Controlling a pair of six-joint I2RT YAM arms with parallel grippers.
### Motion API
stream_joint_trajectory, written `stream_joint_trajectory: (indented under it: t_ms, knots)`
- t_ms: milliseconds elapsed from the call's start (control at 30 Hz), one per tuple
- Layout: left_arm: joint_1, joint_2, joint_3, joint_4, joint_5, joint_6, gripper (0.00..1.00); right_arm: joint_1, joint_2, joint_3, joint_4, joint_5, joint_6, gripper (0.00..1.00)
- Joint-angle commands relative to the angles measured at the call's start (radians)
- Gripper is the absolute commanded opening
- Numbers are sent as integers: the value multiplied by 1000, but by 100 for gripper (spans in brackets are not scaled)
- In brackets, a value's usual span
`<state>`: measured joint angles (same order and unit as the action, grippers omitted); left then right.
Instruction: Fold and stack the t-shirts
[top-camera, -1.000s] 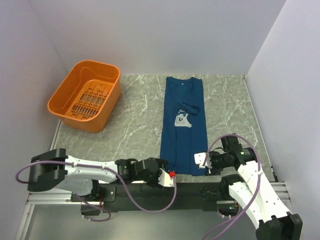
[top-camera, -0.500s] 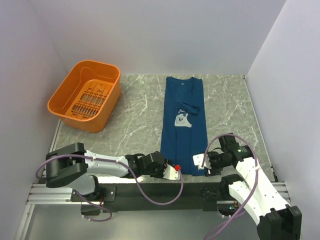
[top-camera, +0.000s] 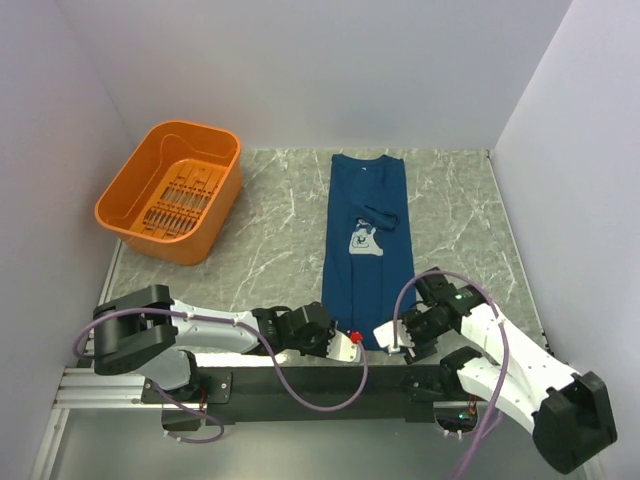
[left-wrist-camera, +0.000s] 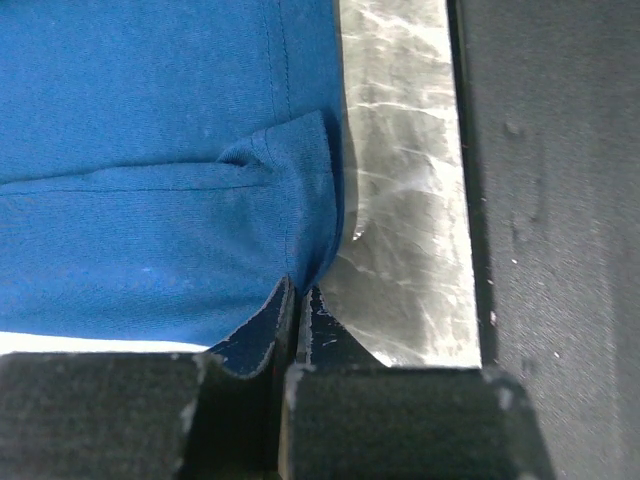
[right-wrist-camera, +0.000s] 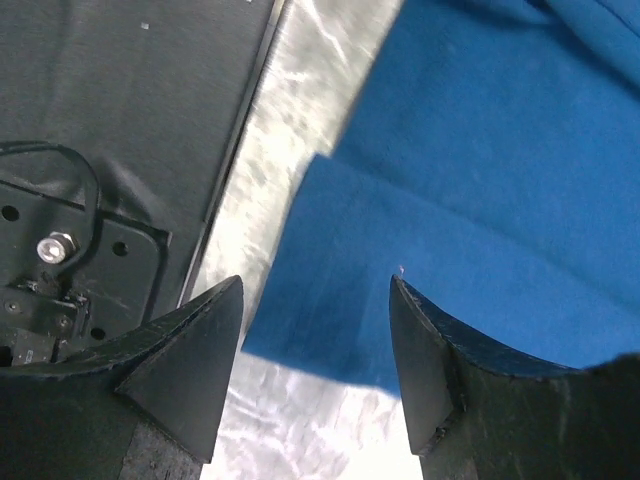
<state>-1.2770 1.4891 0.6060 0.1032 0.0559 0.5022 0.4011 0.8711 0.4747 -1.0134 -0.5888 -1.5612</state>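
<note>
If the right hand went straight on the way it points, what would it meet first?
Probably the navy t-shirt's near corner, lying flat on the table just ahead of the open right hand; depth is uncertain.

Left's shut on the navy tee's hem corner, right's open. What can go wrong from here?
The left gripper pinches only the very edge of a near corner of the dark navy-blue cotton t-shirt; it may slip on lifting.
The right gripper hangs open over the other corner; it may catch only the top layer, lifting unevenly.
</note>
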Motion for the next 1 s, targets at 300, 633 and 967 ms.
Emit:
stream_joint_trajectory:
  t_ms: [300, 633, 967]
  knots:
    - [-1, -70, 17, -25, 79, -31, 1, 183, 114, -28, 188, 118, 214, 59]
    - [1, -67, 20, -28, 107, -30, 1, 188, 108, -31, 240, 145, 368, 27]
    - [11, -87, 49, -71, 170, -16, 1, 163, 39, 51, 130, 74, 385, 3]
